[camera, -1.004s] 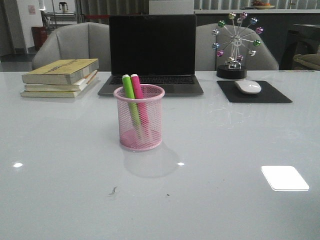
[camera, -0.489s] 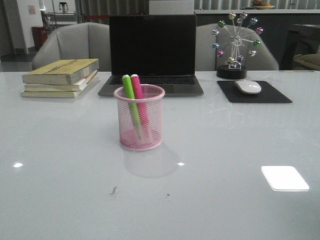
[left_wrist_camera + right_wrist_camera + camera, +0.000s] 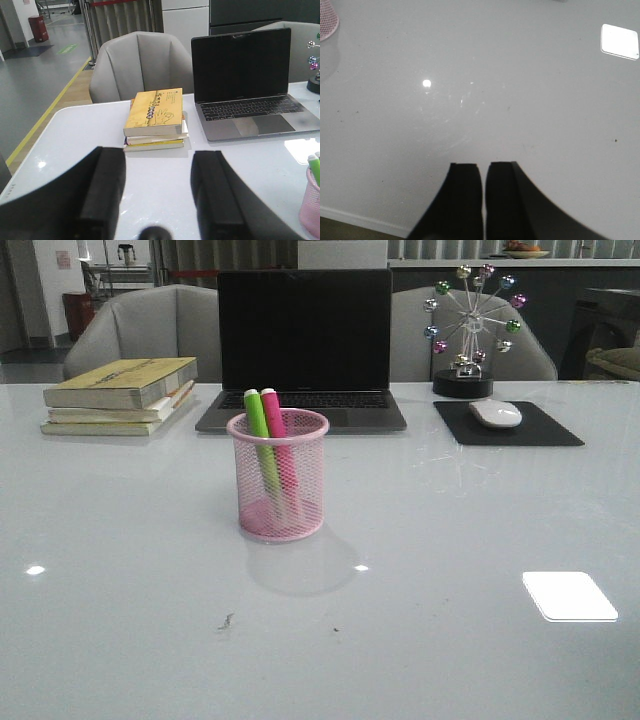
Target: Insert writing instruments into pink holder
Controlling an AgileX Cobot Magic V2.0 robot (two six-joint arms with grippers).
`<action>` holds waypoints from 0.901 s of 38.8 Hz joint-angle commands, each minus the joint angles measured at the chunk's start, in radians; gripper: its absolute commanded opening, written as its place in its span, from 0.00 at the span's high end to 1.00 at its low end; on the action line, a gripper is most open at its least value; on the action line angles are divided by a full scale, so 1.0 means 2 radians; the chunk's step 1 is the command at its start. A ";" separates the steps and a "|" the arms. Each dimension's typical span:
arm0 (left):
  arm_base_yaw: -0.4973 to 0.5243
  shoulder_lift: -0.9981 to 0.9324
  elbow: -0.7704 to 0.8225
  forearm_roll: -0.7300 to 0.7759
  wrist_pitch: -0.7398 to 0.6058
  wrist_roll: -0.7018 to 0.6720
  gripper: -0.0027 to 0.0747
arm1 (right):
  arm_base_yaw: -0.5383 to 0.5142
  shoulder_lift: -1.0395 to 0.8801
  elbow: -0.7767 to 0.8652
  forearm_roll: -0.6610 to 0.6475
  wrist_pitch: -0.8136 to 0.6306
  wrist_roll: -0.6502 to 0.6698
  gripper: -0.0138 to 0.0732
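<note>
The pink wire-mesh holder [image 3: 279, 478] stands upright on the white table in front of the laptop. The green highlighter [image 3: 258, 425] and the pink highlighter [image 3: 274, 422] both lean inside it, ends poking above the rim. The holder's edge [image 3: 311, 205] and the green tip [image 3: 313, 163] also show in the left wrist view; a bit of the holder's mesh [image 3: 327, 19] shows in the right wrist view. My left gripper [image 3: 157, 160] is open with bare table between its fingers, away from the holder. My right gripper [image 3: 483, 167] is shut on nothing, over bare table. Neither arm appears in the front view.
A stack of yellow books [image 3: 120, 395] lies at the back left, an open dark laptop [image 3: 304, 350] behind the holder. At the back right sit a mouse [image 3: 495, 413] on a black pad [image 3: 508, 424] and a ferris-wheel ornament [image 3: 470, 325]. Grey chairs stand beyond the table.
</note>
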 commanded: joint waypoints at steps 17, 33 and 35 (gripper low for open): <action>0.001 -0.001 -0.015 -0.003 -0.041 -0.003 0.47 | -0.003 -0.002 -0.014 0.002 -0.033 0.001 0.78; 0.001 -0.001 -0.015 -0.003 -0.041 -0.003 0.47 | -0.003 -0.002 -0.014 0.002 -0.036 0.001 0.78; 0.001 -0.001 -0.015 -0.003 -0.041 -0.003 0.47 | -0.003 -0.002 -0.014 0.002 -0.039 0.001 0.78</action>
